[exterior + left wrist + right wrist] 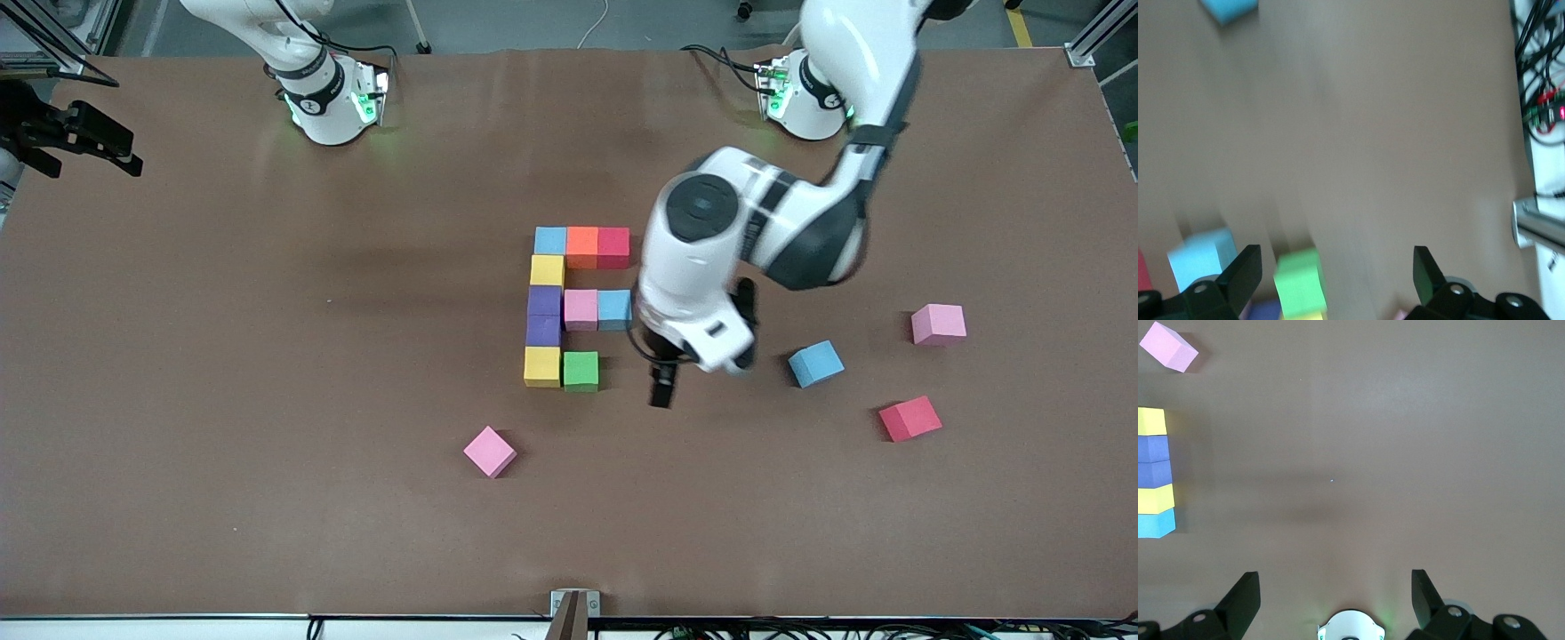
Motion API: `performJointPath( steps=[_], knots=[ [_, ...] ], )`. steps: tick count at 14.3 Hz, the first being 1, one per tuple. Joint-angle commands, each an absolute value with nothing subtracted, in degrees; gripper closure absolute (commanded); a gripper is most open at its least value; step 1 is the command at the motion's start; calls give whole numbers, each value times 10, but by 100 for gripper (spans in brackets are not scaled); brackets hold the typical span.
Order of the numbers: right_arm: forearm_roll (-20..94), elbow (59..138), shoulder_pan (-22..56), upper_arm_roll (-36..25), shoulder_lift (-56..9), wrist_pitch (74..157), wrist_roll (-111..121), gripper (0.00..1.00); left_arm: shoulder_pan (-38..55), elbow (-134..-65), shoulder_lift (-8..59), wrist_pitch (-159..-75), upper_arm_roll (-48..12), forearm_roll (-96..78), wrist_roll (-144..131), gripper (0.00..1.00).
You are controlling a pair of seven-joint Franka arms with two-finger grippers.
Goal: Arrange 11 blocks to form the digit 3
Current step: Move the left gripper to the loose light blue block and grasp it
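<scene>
On the brown tabletop point(267, 356) the partly built digit 3 point(578, 307) stands as touching cubes: a top row of a blue block point(550, 240), an orange block point(582, 246) and a red block point(613, 246); a spine running toward the front camera of a yellow block point(547, 269), two purple blocks point(544, 316) and a second yellow block point(542, 365); a middle arm of a pink block point(581, 308) and a second blue block point(614, 308); and a green block point(581, 371) beside the nearest yellow one, so the bottom row counts two cubes (ten cubes in the figure in all). Loose cubes lie apart from it: a tilted pink cube point(490, 451) nearer the front camera, and toward the left arm's end a loose blue cube point(816, 364), a pale pink cube point(938, 324) and a loose red cube point(909, 418). The left gripper point(662, 387) hangs over bare tabletop just beside the green block, between the figure and the loose blue cube; its fingers point(1245, 270) are spread wide and hold nothing. The right arm waits near its base, and the right gripper point(1335, 600), seen in the front view and in its own wrist view, has its fingers point(1243, 597) wide apart and empty above bare tabletop, with the figure's spine at the edge of that view.
</scene>
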State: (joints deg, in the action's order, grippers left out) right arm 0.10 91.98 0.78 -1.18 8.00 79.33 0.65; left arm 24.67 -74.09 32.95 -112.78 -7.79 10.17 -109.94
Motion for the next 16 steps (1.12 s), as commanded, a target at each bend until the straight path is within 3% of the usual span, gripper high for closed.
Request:
performJointPath(
  steps=[1, 5, 8, 12, 16],
  knots=[
    [-11, 927, 4, -8, 88, 791, 21, 0, 197, -759, 292, -1067, -82, 86, -940, 0],
    [-15, 927, 6, -7, 89, 790, 38, 0, 129, -774, 278, -999, -81, 83, -723, 0],
    [-15, 928, 6, -7, 89, 791, 35, 0, 95, -822, 298, -991, -80, 89, -616, 1],
    [-14, 928, 5, -7, 89, 786, 33, 0, 46, -852, 336, -1010, -77, 99, -586, 3],
    [-7, 928, 4, -7, 90, 786, 31, 0, -8, -901, 327, -1080, -83, 91, -501, 2]
  ],
)
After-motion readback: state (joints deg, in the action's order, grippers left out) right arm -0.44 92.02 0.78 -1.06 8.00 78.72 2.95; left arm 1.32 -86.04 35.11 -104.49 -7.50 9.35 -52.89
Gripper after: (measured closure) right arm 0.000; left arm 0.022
